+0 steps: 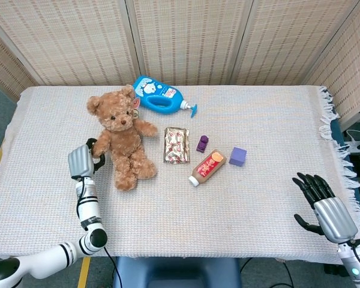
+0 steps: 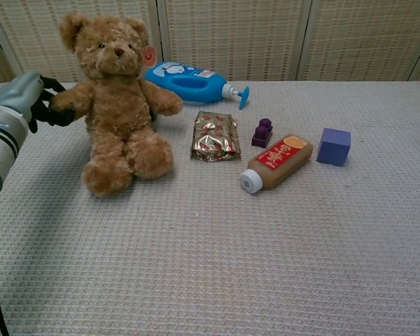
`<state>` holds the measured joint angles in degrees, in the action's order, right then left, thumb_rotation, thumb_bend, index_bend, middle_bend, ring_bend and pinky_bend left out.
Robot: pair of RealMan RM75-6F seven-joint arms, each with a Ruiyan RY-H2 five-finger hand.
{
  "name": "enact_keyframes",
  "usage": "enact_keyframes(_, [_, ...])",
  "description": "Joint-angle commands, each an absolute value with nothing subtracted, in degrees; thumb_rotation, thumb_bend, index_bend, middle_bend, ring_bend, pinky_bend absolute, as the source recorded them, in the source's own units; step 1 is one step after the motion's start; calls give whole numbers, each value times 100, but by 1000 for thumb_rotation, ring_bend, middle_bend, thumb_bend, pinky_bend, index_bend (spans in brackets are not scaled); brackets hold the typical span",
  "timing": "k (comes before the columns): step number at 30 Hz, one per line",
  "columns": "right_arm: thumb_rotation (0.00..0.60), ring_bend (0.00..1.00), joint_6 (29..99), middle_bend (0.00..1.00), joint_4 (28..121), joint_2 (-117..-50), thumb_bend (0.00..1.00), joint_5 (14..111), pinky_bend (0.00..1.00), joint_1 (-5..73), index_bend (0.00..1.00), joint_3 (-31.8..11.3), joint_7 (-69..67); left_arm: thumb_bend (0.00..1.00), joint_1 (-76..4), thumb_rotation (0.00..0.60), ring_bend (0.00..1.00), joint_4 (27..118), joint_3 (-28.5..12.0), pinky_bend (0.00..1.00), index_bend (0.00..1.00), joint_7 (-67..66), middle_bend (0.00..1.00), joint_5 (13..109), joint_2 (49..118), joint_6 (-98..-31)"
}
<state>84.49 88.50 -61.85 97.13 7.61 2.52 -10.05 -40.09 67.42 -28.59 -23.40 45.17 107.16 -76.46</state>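
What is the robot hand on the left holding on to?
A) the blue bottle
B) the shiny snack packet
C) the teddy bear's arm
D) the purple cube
C: the left robot hand has its dark fingers wrapped around the outstretched arm of the teddy bear, which sits upright on the table; the blue bottle, purple cube and snack packet lie untouched farther right.

The left hand grips the seated bear's arm; a blue bottle lies just behind.

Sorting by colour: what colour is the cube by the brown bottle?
Purple cube; clearest in the chest view.
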Motion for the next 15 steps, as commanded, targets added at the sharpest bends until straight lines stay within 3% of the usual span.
enact_keyframes(1, [600, 0, 8450, 0, 8847, -6184, 170, 9714, 0, 760, 0, 253, -1008, 482, -4008, 600, 511, 6518, -2788, 718, 392, -2077, 536, 4790, 10813, -7737])
enact_keyframes(8, [600, 0, 8440, 0, 8855, -6178, 170, 9712, 0, 761, 0, 258, -1004, 482, -3958, 600, 513, 6840, -2808, 719, 418, -2618, 560, 4308, 10654, -7407])
enact_keyframes(15, [600, 0, 8430, 0, 8855, -6181, 171, 9701, 0, 764, 0, 254, -997, 483, -3964, 600, 513, 6782, -2787, 719, 417, -2303, 558, 4701, 10680, -7637])
